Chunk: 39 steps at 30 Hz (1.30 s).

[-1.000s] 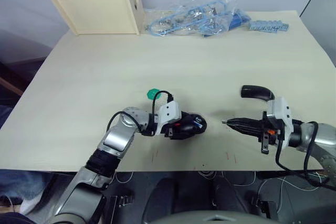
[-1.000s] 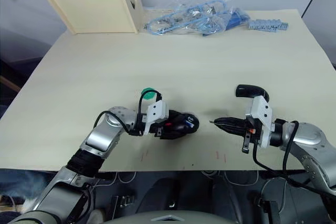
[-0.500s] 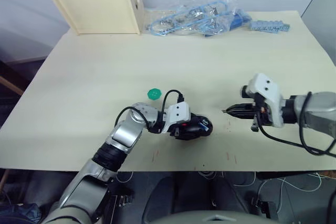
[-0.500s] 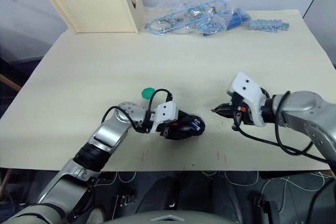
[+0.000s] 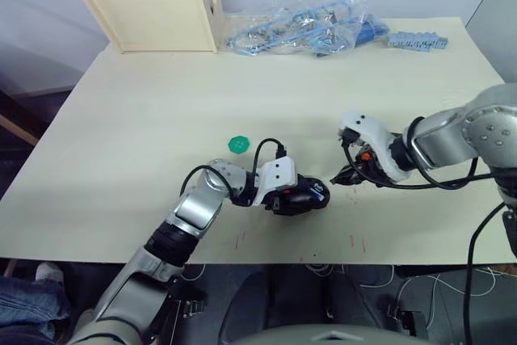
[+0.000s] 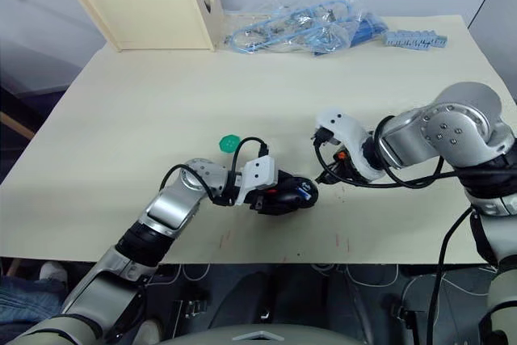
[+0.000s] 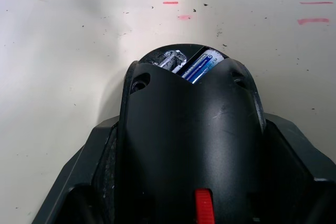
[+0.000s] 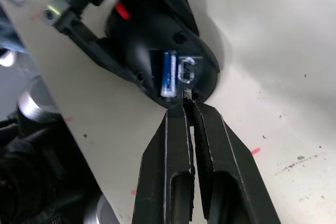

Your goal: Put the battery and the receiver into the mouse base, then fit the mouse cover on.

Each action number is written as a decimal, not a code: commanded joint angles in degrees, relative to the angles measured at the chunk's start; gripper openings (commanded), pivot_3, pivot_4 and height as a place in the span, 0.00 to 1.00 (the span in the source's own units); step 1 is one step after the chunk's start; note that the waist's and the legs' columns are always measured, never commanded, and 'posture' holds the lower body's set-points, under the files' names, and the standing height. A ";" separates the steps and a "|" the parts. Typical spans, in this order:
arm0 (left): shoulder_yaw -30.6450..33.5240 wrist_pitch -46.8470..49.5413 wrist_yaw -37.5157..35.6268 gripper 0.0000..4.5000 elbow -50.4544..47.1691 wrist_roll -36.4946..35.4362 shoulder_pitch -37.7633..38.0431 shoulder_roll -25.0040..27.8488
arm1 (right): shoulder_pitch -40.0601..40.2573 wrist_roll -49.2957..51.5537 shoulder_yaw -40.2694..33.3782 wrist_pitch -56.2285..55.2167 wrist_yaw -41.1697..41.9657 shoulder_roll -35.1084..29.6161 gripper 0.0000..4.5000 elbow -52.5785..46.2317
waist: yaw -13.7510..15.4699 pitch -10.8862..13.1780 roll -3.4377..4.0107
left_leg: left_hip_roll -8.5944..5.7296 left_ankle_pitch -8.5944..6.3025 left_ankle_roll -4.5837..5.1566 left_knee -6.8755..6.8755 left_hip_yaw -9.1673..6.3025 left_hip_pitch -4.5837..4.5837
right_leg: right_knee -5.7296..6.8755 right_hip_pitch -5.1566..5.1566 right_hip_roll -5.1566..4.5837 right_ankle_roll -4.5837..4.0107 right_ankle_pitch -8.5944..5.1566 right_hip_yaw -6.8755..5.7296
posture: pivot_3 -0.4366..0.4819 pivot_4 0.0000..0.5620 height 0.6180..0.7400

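Pale tabletop (image 5: 145, 103) carries the mouse base (image 5: 303, 197) near its front edge, clenched in the left gripper (image 5: 284, 196). Its open bay already holds the battery (image 8: 168, 73), with the receiver slot beside it. The right gripper (image 8: 188, 109), fingers pinched on a small metal piece, probably the receiver, is still short of that slot. Seating it appears left to do, then fitting the cover.
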 commanded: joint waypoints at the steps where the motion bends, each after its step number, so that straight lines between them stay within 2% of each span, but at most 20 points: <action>1: -2.60 0.75 1.29 0.66 2.33 2.89 1.62 -0.05 | -3.74 8.81 2.42 0.34 -9.16 1.32 0.00 4.31 | 0.01 0.00 0.00 | 0.00 0.00 0.00 0.00 0.01 -0.01 | -0.01 0.00 0.00 0.00 0.00 0.01 | 0.48 0.27 1.00; 6: -3.06 0.33 0.96 0.66 2.50 3.04 1.99 -0.05 | -9.19 24.20 10.75 -0.66 -22.46 2.75 0.00 14.37 | -0.07 0.00 0.01 | 0.00 0.00 0.01 -0.01 0.01 -0.06 | -0.05 -0.02 -0.01 0.01 0.00 0.00 | 0.48 0.27 1.00; 8: -3.11 0.09 1.01 0.66 2.67 3.14 2.10 -0.06 | -10.41 31.20 14.51 -4.38 -28.98 2.76 0.00 15.74 | -0.07 0.00 0.01 | 0.00 0.00 0.01 -0.03 -0.01 -0.07 | -0.07 -0.02 -0.01 0.00 0.00 -0.02 | 0.48 0.27 1.00; 10: -3.12 -0.04 1.01 0.66 2.72 3.16 2.15 -0.06 | -11.30 33.73 16.31 -6.18 -31.98 3.39 0.00 16.63 | -0.10 0.00 0.02 | 0.00 0.00 0.01 -0.05 -0.02 -0.08 | -0.10 -0.02 -0.01 0.00 0.00 -0.05 | 0.48 0.27 1.00; 21: -3.47 -0.21 0.94 0.66 2.95 3.35 2.06 -0.26 | -12.18 33.86 16.40 -7.33 -38.00 8.14 0.00 20.19 | -0.15 -0.01 0.03 | -0.02 -0.01 0.02 -0.05 -0.08 -0.20 | -0.22 -0.04 0.01 0.03 0.02 -0.15 | 0.48 0.27 1.00; 39: -3.30 -0.18 0.83 0.66 2.57 3.36 2.30 0.20 | -10.00 33.86 18.79 -6.37 -36.42 6.01 0.00 16.48 | -0.14 -0.03 0.07 | -0.01 -0.01 0.03 -0.10 -0.26 -0.39 | -0.54 -0.04 0.02 0.06 0.05 -0.34 | 0.48 0.27 1.00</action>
